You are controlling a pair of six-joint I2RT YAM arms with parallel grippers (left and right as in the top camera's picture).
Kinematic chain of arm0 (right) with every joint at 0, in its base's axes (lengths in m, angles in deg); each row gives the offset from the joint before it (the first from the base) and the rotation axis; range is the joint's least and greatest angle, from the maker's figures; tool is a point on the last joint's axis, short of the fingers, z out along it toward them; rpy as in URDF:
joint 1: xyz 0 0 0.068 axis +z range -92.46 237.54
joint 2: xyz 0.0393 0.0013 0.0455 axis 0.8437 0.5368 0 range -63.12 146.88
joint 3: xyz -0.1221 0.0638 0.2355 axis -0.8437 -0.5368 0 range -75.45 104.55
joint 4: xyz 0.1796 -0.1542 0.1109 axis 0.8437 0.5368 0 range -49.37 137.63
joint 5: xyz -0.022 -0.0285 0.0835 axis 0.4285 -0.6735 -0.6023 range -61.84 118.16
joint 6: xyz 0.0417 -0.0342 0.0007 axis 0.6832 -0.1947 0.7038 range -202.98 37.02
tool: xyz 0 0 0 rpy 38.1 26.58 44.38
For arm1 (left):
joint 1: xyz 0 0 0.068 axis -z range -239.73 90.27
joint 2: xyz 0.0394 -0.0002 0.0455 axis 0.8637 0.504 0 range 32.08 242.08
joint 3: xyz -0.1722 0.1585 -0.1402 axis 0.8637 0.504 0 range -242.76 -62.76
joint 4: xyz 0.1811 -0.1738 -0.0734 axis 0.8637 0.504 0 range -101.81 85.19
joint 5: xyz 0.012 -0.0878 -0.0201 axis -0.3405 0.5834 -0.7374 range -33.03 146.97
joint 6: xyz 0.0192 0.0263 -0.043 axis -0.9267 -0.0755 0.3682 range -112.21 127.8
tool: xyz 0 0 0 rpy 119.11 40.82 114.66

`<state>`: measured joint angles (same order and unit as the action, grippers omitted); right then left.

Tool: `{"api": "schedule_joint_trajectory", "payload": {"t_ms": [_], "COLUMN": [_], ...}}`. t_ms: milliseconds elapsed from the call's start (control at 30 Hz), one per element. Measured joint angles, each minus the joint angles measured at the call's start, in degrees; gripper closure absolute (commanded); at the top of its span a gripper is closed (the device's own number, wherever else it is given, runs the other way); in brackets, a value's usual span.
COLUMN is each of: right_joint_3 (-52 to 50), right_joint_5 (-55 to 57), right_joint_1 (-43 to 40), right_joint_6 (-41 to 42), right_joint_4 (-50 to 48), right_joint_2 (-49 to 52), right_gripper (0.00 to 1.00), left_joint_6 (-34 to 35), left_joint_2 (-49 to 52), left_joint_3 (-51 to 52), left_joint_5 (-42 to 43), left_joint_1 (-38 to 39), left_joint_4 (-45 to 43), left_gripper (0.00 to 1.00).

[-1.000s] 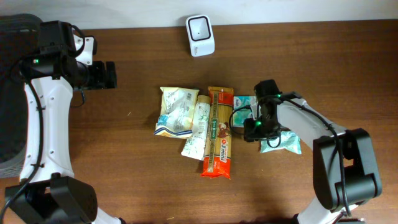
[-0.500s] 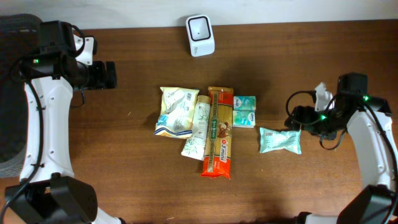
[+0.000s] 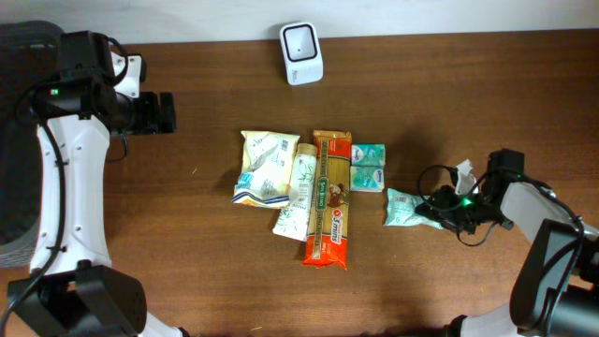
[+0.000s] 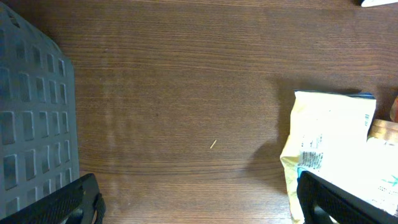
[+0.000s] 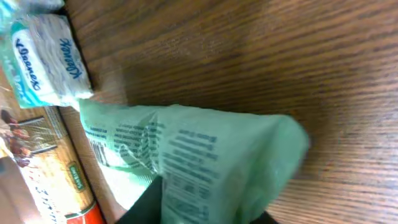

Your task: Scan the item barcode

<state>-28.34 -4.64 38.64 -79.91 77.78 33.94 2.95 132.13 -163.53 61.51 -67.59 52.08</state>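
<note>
Pinches the green packet (image 3: 401,208) by its right-hand end with the right hand (image 3: 429,208), low over the brown surface (image 3: 187,243). Sits right of the grocery row, near the orange pasta pack (image 3: 329,197) and below the Kleenex tissue packs (image 3: 368,167), touching neither. Lies with the long axis roughly left to right, free end aimed at the pasta pack, gripped end toward the robot's right. Impossible to tell from overhead whether resting on the wood or slightly lifted; gripped end lost under dark cables and arm.

Seen from the right wrist, fills the lower frame, rumpled, with lines of small black print facing up. Blurred, but a barcode can be picked out near the left end. Cut off at the near end by the bottom edge. Shows only a dark sliver of each finger (image 5: 142,202), either side of the wrapper.

Spreads the left hand (image 3: 167,112) wide at the far left, well apart from the groceries. Catches just the two fingertips in the bottom corners of the left wrist view, plus the cream snack bag (image 4: 329,149), clipped by the right edge.

Leaves the white scanner (image 3: 301,40) at the far edge, well apart from the packet.
</note>
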Motion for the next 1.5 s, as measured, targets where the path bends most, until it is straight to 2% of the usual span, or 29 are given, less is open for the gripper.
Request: {"api": "schedule_joint_trajectory", "payload": {"t_ms": [67, 133, 200, 267, 333, 400, 467, 567, 700, 767, 833, 1000, 1300, 1500], "right_joint_3": [-0.1, -0.1, 1.2, 8.1, 16.5, 21.5, 25.7, 25.9, 25.9, 25.9, 25.9, 25.9, 25.9, 26.2], "right_joint_5": [-1.8, -3.4, -4.5, -6.0, -7.0, -7.4, -7.3, -7.1, -0.9, 7.1, 12.1, 13.5, 13.5, 10.8], "right_joint_1": [0.0, -0.1, -0.1, -0.1, -0.1, 0.2, 3.7, 12.6, 23.7, 26.9, 27.0, 27.1, 28.2, 28.2], "right_joint_6": [0.5, 0.9, 0.8, -1.9, -3.6, -3.8, -3.7, -1.4, 7.6, 14.7, 18.9, 20.8, 20.3, 14.4], "right_joint_4": [-0.2, 0.5, 5.3, 17.1, 24.2, 26.6, 26.0, 20.7, 14.6, 14.1, 12.8, 12.2, 10.5, 12.2], "right_joint_2": [0.0, 0.0, -0.1, -3.5, -9.3, -12.2, -13.8, -13.8, -13.4, -13.4, -12.9, -7.0, -4.9, -4.9], "right_gripper": [0.96, 0.96, 0.96, 0.96, 0.96, 0.96, 0.96, 0.96, 0.96, 0.96, 0.96, 0.96, 0.96, 0.96], "left_joint_6": [0.0, 0.0, 0.0, 0.0, 0.0, 0.0, 0.0, 0.0, 0.0, 0.0, 0.0, 0.0, 0.0, 0.0], "left_joint_2": [0.0, 0.0, 0.0, 0.0, 0.0, 0.0, 0.0, 0.0, 0.0, 0.0, 0.0, 0.0, 0.0, 0.0], "left_joint_3": [0.0, 0.0, 0.0, 0.0, 0.0, 0.0, 0.0, 0.0, 0.0, 0.0, 0.0, 0.0, 0.0, 0.0], "left_joint_5": [0.0, 0.0, 0.0, 0.0, 0.0, 0.0, 0.0, 0.0, 0.0, 0.0, 0.0, 0.0, 0.0, 0.0], "left_joint_1": [0.0, 0.0, 0.0, 0.0, 0.0, 0.0, 0.0, 0.0, 0.0, 0.0, 0.0, 0.0, 0.0, 0.0], "left_joint_4": [0.0, 0.0, -0.1, 0.1, 0.0, 0.0, 0.0, 0.0, 0.1, 0.1, 0.1, 0.0, 0.1, 0.1], "left_gripper": [0.01, 0.01, 0.01, 0.01, 0.01, 0.01, 0.01, 0.01, 0.01, 0.01, 0.01, 0.01, 0.01, 0.01]}}
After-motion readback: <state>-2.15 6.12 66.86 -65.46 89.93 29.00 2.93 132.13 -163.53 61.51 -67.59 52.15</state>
